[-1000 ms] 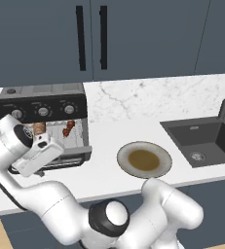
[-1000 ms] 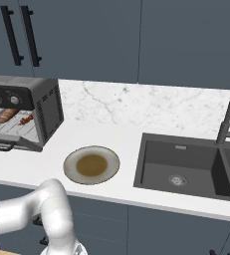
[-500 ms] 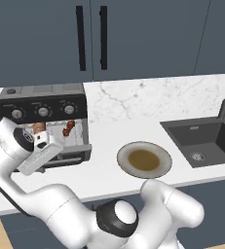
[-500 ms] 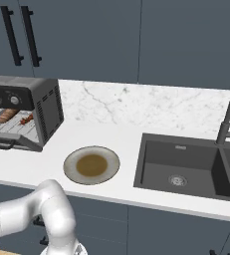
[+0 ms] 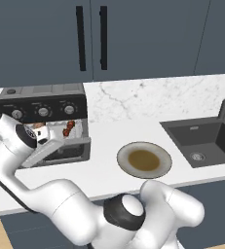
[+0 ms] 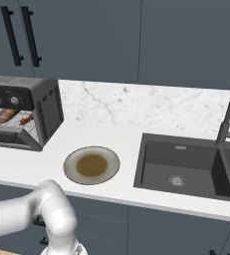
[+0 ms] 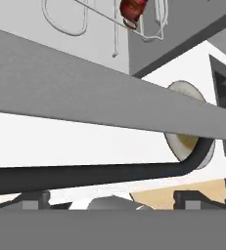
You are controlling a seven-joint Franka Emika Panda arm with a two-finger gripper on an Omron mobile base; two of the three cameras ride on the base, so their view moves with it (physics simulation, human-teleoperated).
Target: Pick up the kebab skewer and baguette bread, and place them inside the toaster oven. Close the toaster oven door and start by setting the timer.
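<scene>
The toaster oven [image 5: 46, 104] [image 6: 24, 107] stands at the counter's left end. Its toaster oven door [image 6: 14, 139] [image 7: 85, 93] hangs open, tilted forward. On the wire rack [image 7: 80, 17] inside lie the kebab skewer [image 5: 68, 128] [image 6: 26, 119] [image 7: 132, 7] and the orange-brown baguette bread [image 6: 7, 115]. My gripper [image 5: 49, 146] [image 7: 112, 201] is open at the door's front edge, with nothing between its fingers. In the hand view the door's black bar handle [image 7: 85, 174] runs just above the fingertips [image 7: 33, 200].
A round plate [image 5: 144, 159] [image 6: 91, 165] with a brown centre sits on the white counter to the right of the oven. Further right lies a dark sink [image 5: 201, 138] [image 6: 186, 164] with a black faucet [image 6: 227, 119]. Dark cabinets hang above.
The hand has shifted only slightly in front of the oven door. The jaws have stayed wide apart, and the skewer and bread have stayed on the rack.
</scene>
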